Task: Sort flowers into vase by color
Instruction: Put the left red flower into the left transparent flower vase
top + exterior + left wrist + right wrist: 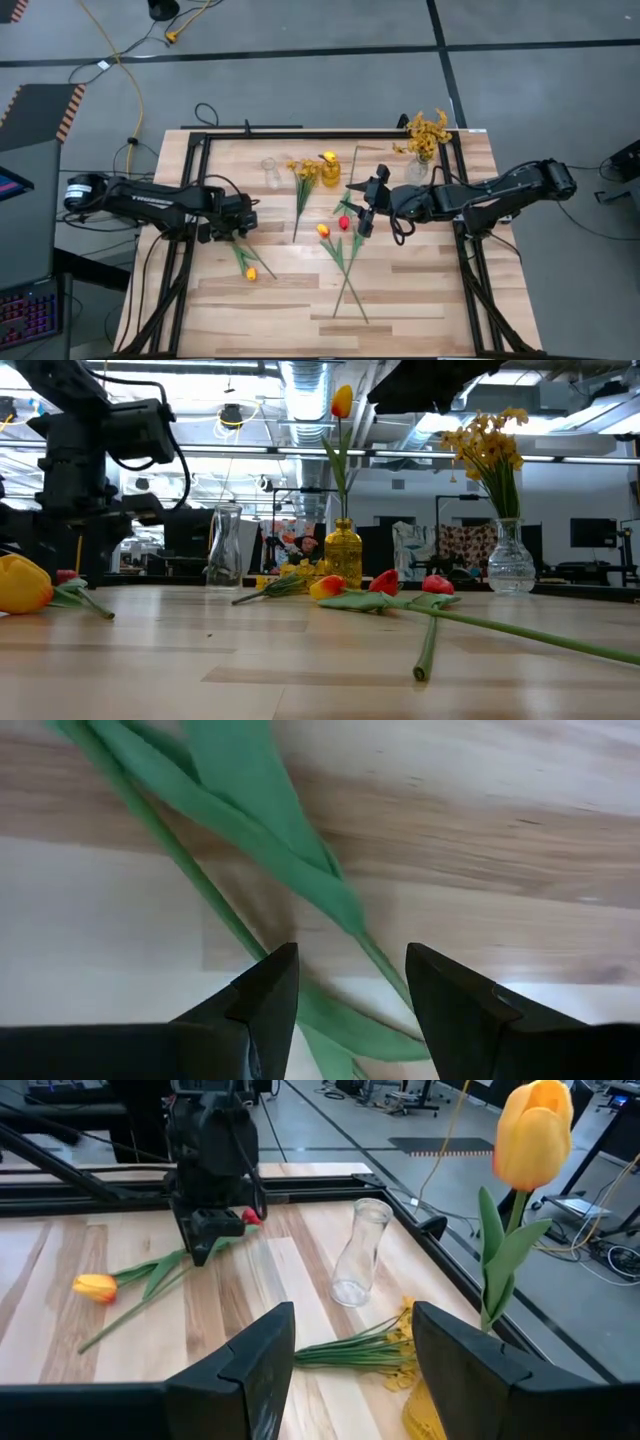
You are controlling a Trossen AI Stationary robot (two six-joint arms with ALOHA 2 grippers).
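The left gripper is seen spread open astride a yellow-orange tulip's stem, apparently not gripping it. The right gripper is held open, empty.

L arm reaches in low from the left, its gripper pointing down w/ fingers apart just above the table, while R arm stretches in from the right, gripper mid-table, fingers apart.
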